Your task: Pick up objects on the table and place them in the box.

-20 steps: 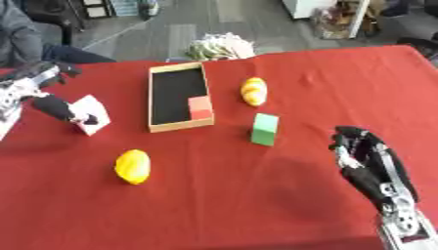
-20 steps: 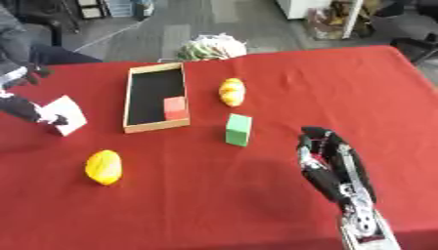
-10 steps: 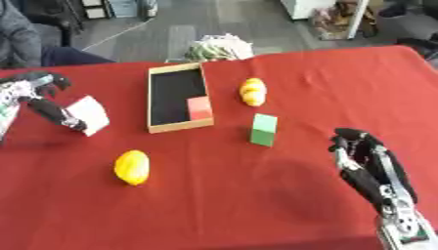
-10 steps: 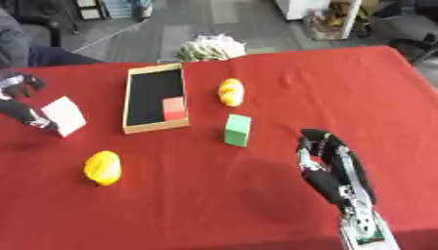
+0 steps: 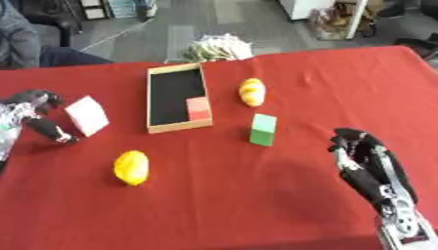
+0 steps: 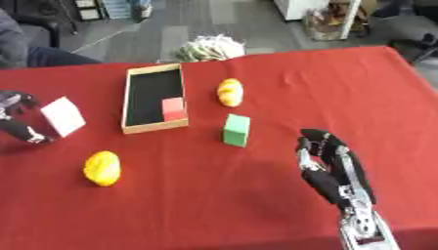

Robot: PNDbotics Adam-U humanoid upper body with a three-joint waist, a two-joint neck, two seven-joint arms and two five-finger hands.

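Observation:
A wooden box (image 5: 152,100) with a black inside lies at the table's middle rear, with a red block (image 5: 198,108) in its near right corner. Right of it lies a yellow-orange oval thing (image 5: 251,92). A green block (image 5: 263,129) stands nearer. A yellow lemon-like thing (image 5: 132,167) lies front left. A white block (image 5: 87,115) stands tilted left of the box. My left hand (image 5: 30,110) is just left of it, fingers and thumb spread, a small gap between them and the block. My right hand (image 5: 369,163) rests open at the lower right, holding nothing.
The red cloth (image 5: 256,205) covers the whole table. A green-white bundle (image 5: 218,47) lies on the floor past the far edge. A seated person (image 5: 21,41) shows at the upper left, away from the objects.
My left hand has come down to the left of the white block, which stays where it was. The right hand and other objects have not moved.

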